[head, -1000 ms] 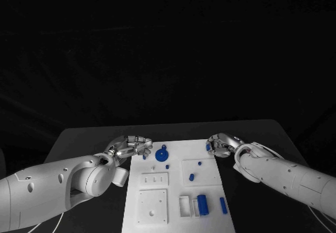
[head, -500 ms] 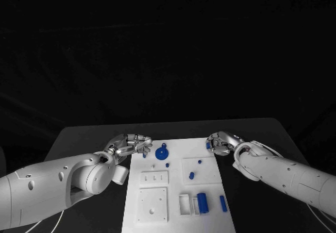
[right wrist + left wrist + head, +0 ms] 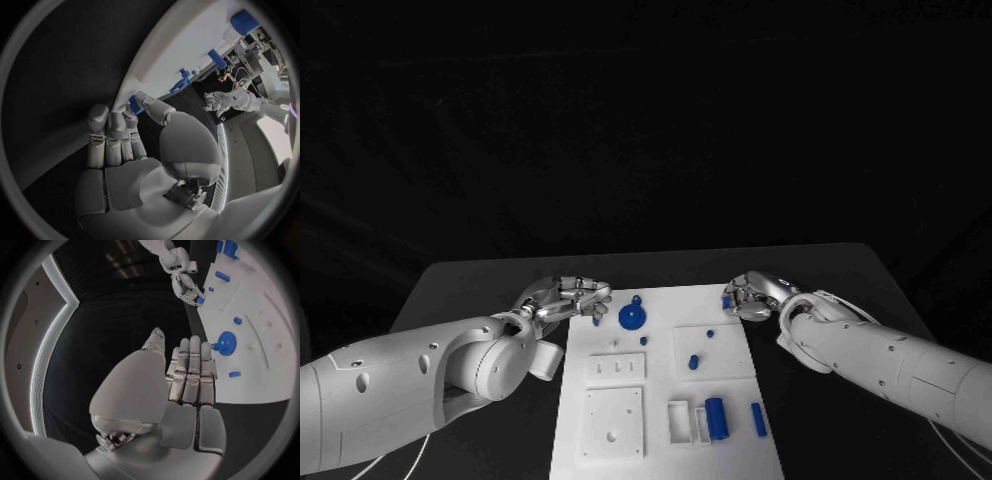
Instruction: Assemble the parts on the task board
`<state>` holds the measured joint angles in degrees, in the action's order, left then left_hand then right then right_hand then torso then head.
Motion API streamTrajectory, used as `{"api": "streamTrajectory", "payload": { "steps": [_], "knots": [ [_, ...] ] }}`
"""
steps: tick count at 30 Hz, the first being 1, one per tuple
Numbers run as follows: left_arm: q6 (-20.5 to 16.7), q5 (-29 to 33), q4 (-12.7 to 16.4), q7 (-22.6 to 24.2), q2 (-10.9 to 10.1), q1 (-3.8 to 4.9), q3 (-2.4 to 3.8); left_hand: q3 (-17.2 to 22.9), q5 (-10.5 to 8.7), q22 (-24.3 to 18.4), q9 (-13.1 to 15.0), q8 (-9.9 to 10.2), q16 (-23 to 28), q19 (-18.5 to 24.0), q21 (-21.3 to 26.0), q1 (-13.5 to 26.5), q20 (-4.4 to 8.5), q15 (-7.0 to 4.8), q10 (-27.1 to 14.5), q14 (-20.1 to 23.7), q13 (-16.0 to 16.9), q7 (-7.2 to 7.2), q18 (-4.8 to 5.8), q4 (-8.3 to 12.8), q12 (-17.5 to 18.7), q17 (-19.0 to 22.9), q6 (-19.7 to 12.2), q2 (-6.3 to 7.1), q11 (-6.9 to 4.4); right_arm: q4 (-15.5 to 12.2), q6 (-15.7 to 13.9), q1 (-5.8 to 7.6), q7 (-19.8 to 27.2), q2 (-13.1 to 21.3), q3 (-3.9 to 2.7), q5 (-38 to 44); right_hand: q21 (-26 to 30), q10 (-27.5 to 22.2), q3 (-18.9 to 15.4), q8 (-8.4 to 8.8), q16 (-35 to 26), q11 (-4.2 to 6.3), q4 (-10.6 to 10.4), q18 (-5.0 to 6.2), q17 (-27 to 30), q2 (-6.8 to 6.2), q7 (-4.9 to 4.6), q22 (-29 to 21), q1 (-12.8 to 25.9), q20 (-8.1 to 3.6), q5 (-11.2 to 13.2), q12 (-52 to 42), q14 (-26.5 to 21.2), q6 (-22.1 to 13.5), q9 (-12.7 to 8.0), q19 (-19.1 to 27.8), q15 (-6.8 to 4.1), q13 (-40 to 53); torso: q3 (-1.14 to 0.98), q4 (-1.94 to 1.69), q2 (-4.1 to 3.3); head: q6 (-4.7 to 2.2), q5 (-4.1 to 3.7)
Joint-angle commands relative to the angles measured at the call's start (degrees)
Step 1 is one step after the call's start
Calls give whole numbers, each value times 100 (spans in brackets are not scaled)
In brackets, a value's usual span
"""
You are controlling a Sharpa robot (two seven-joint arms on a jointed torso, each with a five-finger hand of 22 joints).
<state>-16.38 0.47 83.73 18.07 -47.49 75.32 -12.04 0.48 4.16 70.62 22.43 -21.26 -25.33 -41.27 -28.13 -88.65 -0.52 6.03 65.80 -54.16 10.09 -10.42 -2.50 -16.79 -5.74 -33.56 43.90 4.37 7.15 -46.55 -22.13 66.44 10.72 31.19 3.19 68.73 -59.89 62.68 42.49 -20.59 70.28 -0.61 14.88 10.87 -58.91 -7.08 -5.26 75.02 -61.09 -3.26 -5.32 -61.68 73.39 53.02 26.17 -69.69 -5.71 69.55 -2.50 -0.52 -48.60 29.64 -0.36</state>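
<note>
The white task board (image 3: pixel 625 440) lies in the middle of the table. A blue disc part (image 3: pixel 633 320) (image 3: pixel 226 342) lies near its far left end. My left hand (image 3: pixel 568 297) (image 3: pixel 187 372) hovers at the board's far left edge with partly curled fingers and holds nothing; a small blue piece (image 3: pixel 597 320) (image 3: pixel 234 374) sits just beside its fingertips. At the far right corner my right hand (image 3: pixel 751 297) (image 3: pixel 122 135) pinches a small blue part (image 3: pixel 728 300) (image 3: pixel 135 106) between thumb and finger. The left wrist view also shows the right hand (image 3: pixel 186 287).
Small blue pegs (image 3: pixel 692 362) stand in the board's middle blocks. A blue cylinder (image 3: pixel 717 418) and a blue bar (image 3: pixel 759 420) lie near the front right. Dark table (image 3: pixel 473 290) runs along both long sides of the board.
The right hand has closed slightly. The left hand has barely moved.
</note>
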Motion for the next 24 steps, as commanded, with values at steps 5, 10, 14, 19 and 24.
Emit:
{"api": "streamTrajectory", "payload": {
  "steps": [5,10,14,19,24],
  "knots": [
    [35,-23,8,35,12,3,5,-31,1,-6,10,36,25,33,-3,-26,14,6,-43,-20,-5,-6,-105,12,19,-9,8,-12,-8,-2,85,-26,-69,-4,15,36,-31,-5,14,-42,-40,65,25,413,-13,63,-109,100,28,-16,38,-33,11,225,26,36,-51,-11,5,1,-1,11,3],
    [44,-23,1,36,20,2,5,-29,1,-7,11,36,25,32,-3,-27,15,6,-42,-21,-5,-6,-105,12,19,-10,9,-15,-9,-73,-17,-26,-111,4,15,24,-37,1,17,-65,-42,86,25,413,-18,94,-87,98,44,-19,47,-36,15,288,50,32,-70,-15,5,-2,-1,13,1],
    [58,-23,-4,36,23,2,5,-26,2,-7,13,35,26,32,-4,-29,15,6,-39,-21,-3,-3,-105,13,19,-11,13,-21,-12,-177,-119,-26,-173,28,14,-16,-42,12,24,-85,-43,103,25,413,-22,127,-68,96,56,-23,38,-40,19,339,72,26,-87,-20,2,0,1,17,1],
    [60,-65,-35,81,18,4,6,-7,23,-9,72,-36,27,28,-10,-15,19,0,178,-35,61,31,-105,12,-91,-29,181,-57,-73,-332,-249,-20,-347,86,12,-127,-62,75,32,-123,-29,141,71,413,-36,180,-30,94,59,-38,-4,-58,49,438,116,-9,-122,-32,1,3,5,-7,5],
    [60,-385,12,104,3,5,14,17,43,-15,112,-83,33,33,-14,-19,26,-6,407,-44,131,193,-104,16,-191,-52,394,-176,-192,-589,-247,60,-573,186,-15,-119,-79,124,13,-142,-19,167,87,413,-43,188,-2,88,102,-54,-11,-65,89,498,147,-52,-150,-43,2,15,13,-28,5]
  ]
}}
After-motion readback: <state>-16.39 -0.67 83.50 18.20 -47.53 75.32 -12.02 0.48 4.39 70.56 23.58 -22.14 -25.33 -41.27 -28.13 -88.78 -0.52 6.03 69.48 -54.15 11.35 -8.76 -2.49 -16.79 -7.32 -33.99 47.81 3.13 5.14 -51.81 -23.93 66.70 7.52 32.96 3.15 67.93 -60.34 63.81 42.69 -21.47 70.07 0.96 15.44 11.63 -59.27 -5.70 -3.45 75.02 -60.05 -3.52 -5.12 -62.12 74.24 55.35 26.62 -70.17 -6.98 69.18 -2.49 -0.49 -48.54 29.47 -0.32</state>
